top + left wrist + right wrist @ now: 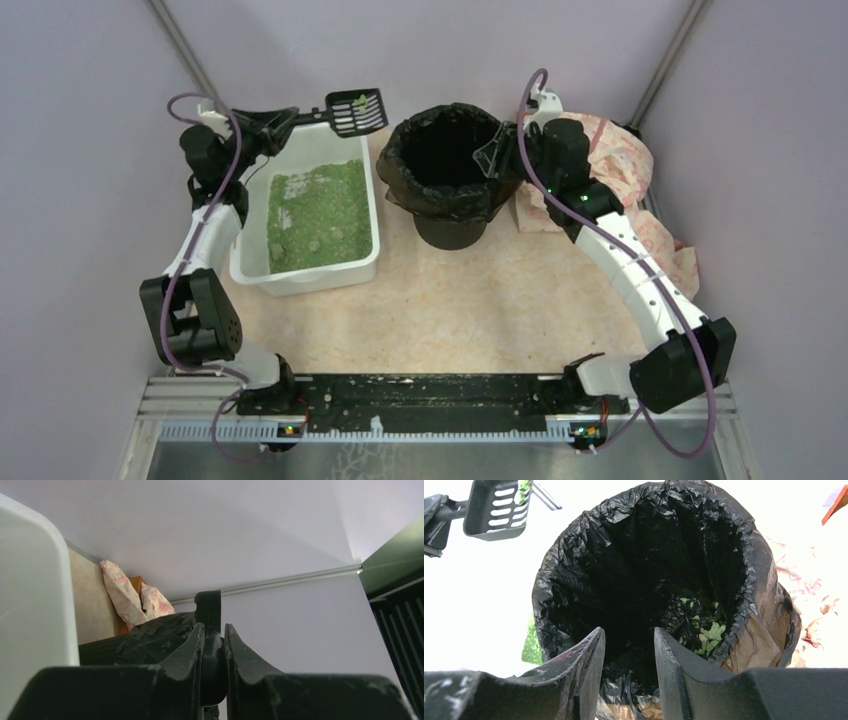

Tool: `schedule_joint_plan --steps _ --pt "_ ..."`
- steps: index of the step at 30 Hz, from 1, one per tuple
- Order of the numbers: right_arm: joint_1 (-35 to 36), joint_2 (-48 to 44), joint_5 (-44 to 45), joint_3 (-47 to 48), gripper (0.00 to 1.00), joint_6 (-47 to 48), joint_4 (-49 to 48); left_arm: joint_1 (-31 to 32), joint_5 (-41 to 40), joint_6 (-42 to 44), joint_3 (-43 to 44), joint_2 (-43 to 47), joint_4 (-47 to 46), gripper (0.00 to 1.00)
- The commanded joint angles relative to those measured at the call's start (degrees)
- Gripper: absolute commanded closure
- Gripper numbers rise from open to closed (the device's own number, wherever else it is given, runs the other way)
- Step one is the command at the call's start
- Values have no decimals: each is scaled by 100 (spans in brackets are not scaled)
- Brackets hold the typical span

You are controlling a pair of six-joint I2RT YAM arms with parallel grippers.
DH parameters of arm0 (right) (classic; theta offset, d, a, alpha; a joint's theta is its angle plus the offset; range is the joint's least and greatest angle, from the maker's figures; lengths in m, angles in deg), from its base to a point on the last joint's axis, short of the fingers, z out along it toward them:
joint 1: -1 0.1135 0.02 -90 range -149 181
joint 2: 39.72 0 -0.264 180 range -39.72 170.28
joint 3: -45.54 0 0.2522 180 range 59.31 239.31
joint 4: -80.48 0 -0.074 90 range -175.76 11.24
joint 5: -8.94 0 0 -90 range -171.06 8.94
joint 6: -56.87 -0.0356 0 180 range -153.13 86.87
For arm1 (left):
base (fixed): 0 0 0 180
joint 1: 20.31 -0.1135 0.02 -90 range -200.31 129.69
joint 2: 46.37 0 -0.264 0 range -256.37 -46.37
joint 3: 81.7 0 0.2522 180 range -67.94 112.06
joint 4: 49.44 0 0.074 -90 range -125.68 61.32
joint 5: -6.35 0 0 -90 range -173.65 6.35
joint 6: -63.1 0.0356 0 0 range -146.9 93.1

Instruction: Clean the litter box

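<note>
The white litter box (305,281) with green litter (320,212) stands at the left. My left gripper (272,124) is shut on the handle (214,645) of a black slotted scoop (356,112). It holds the scoop level above the box's far right corner, with a few green bits on it. The box wall (30,590) fills the left of the left wrist view. My right gripper (497,152) is open at the right rim of the round black-bagged bin (450,170). In the right wrist view the gripper (629,636) faces into the bin (554,595), where green clumps (709,632) lie.
A pink patterned bag (625,165) lies behind the right arm at the back right. Grey walls close in the left, back and right. The scoop (496,510) shows at the upper left of the right wrist view, left of the bin.
</note>
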Motion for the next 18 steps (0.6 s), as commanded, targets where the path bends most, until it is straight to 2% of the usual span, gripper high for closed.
schedule_joint_plan --steps 1,6,11,18 --pt "-68 -411 109 -64 58 -6 -220 535 -265 101 573 -226 44 100" --pt "-97 -727 223 -219 58 -11 -189 1046 -472 772 1110 -442 810 100" --pt "-123 -925 214 -388 58 -26 -116 1601 -585 1478 1584 -627 1028 100" --pt "-179 -1010 264 -453 58 -17 -98 2168 -225 3493 2290 -827 1289 100"
